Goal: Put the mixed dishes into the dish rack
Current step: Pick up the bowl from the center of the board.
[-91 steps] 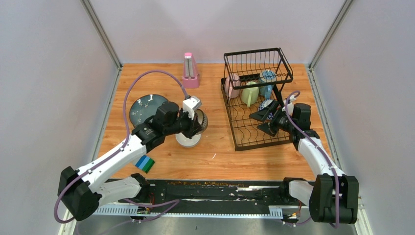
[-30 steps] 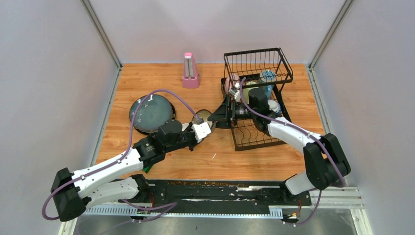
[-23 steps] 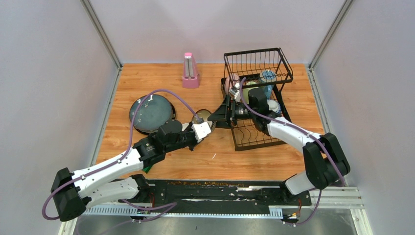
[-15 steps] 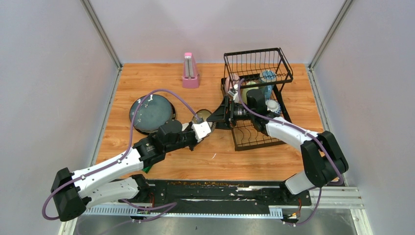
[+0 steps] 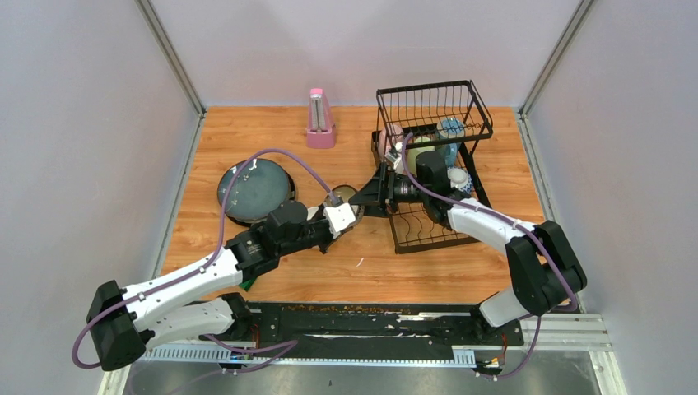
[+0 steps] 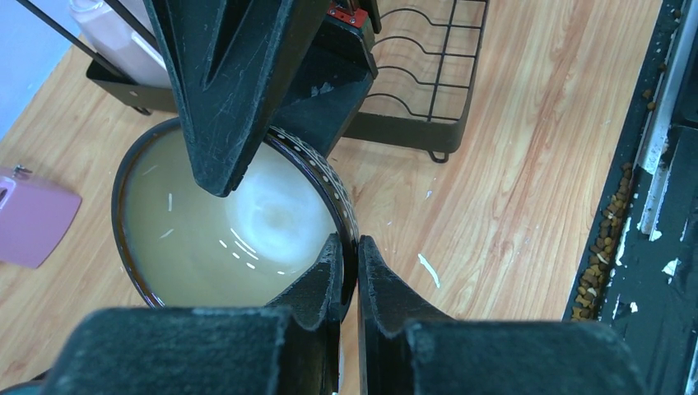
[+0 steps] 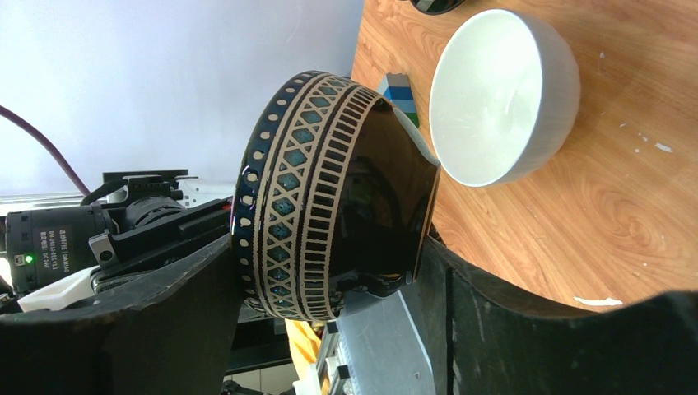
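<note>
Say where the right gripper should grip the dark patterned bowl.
Probably the rim about a quarter of the way round from the left gripper's pinch, from the dish rack side, one jaw inside the mouth and one under the outer wall. The dark patterned bowl hangs roughly mouth-up, that side facing the rack, and its thin wall suits a pinch.

I work in a robot test lab. Plain grey walls (image 5: 82,164) and metal posts (image 5: 169,53) box in my wooden worktop (image 5: 272,280), and my left arm (image 5: 189,276) and right arm (image 5: 486,222) are bolted to a black rail (image 5: 370,321) at its edge.
</note>
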`<move>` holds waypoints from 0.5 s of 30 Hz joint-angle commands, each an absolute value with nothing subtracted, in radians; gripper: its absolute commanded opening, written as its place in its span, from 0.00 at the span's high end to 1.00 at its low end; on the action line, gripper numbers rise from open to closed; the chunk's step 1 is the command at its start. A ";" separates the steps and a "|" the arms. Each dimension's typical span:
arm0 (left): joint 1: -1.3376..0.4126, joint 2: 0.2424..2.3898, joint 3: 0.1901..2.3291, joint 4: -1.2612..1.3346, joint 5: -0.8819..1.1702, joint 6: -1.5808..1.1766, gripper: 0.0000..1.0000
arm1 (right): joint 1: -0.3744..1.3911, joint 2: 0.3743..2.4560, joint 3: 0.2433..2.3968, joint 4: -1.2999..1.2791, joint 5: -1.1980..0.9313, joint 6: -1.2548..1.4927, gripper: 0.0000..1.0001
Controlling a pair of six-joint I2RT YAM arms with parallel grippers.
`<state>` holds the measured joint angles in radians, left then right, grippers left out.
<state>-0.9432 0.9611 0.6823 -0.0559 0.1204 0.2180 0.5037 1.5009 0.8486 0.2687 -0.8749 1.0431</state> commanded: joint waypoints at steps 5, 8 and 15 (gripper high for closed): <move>-0.954 0.950 0.704 0.107 0.122 0.219 1.00 | 0.510 1.428 0.819 0.335 -0.834 1.052 0.41; -0.954 0.948 0.701 0.106 0.118 0.216 1.00 | 0.509 1.416 0.821 0.335 -0.836 1.044 0.44; -0.954 0.954 0.697 0.119 0.121 0.212 1.00 | 0.510 1.415 0.823 0.321 -0.838 1.036 0.37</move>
<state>-0.9493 0.9661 0.6792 -0.0235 0.1223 0.2119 0.5034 1.4521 0.8177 0.2817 -0.8375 1.0454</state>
